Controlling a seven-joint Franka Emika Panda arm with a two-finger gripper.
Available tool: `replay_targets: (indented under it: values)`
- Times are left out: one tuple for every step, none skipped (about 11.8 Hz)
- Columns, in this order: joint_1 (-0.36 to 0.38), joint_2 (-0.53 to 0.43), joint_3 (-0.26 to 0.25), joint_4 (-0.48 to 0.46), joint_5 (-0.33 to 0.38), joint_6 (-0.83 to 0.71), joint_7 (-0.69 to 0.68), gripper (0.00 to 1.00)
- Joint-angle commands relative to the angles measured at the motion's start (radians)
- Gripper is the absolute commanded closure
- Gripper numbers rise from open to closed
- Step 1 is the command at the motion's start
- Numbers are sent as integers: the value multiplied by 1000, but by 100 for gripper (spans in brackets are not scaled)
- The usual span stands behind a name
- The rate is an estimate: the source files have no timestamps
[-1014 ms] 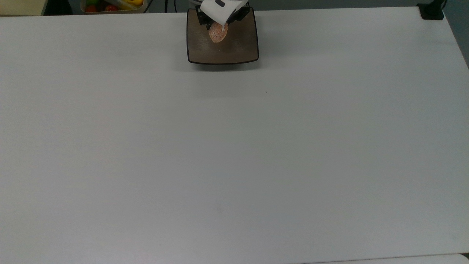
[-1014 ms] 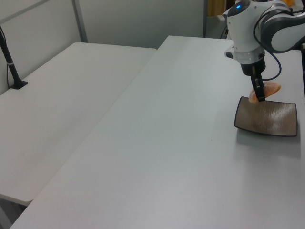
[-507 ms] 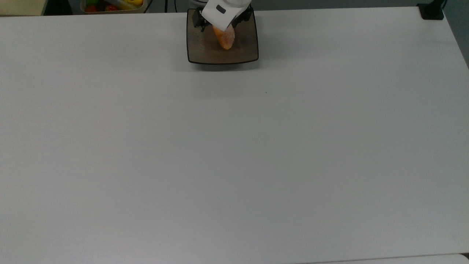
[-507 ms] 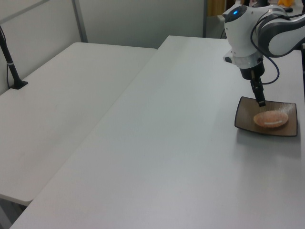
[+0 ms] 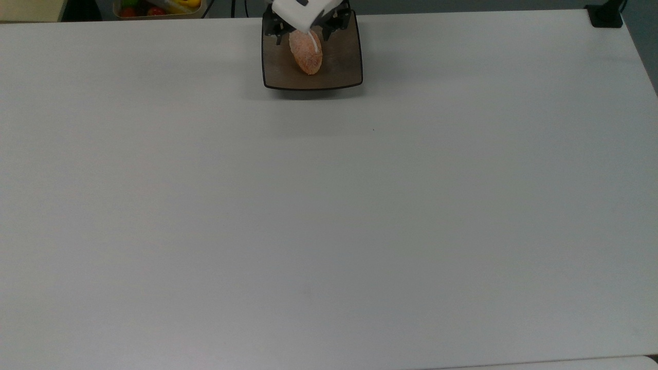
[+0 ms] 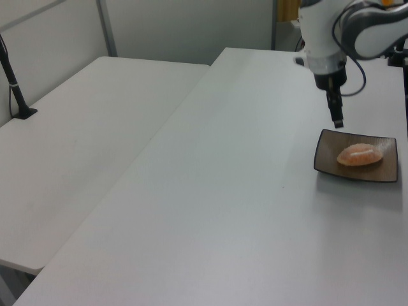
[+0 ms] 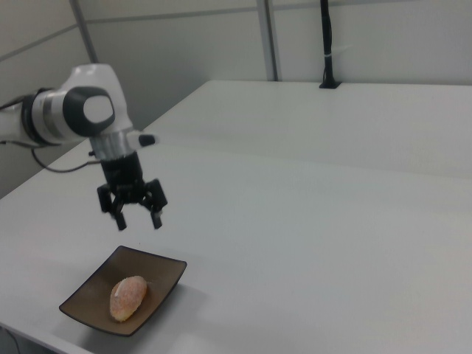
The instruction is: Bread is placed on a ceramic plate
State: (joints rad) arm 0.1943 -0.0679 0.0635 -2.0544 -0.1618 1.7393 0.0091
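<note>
The bread (image 5: 307,52) (image 6: 359,154) (image 7: 127,297), an oval orange-brown loaf with a white stripe, lies flat on the square brown ceramic plate (image 5: 342,61) (image 6: 328,158) (image 7: 155,271) at the far edge of the table in the top view. My gripper (image 7: 139,221) (image 6: 336,123) hangs open above the plate, clear of the bread, with nothing between its fingers. In the top view the white wrist covers the plate's far edge and the far tip of the bread.
A tray of coloured fruit (image 5: 157,7) sits beyond the table's far edge at the top view's upper left. A black clamp post (image 5: 605,15) (image 7: 327,44) stands at a far corner. A second white table (image 6: 83,140) adjoins on the left view's left.
The gripper let go of the bread, which dropped and settled flat on the plate. The gripper then rose at a slant, open, away from it.
</note>
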Motion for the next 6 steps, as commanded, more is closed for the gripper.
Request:
replay_targets:
  values:
    - [-82, -1, -11, 133, 85, 2, -3, 0]
    - [-117, 3, -11, 185, 103, 2, -1, 0]
    - [-137, 5, -16, 227, 119, 3, 0, 0]
    - [-144, 6, -36, 255, 136, 20, 2, 0]
    - [-144, 7, -54, 260, 137, 54, 26, 0]
    - [-145, 14, -57, 269, 137, 87, 90, 0]
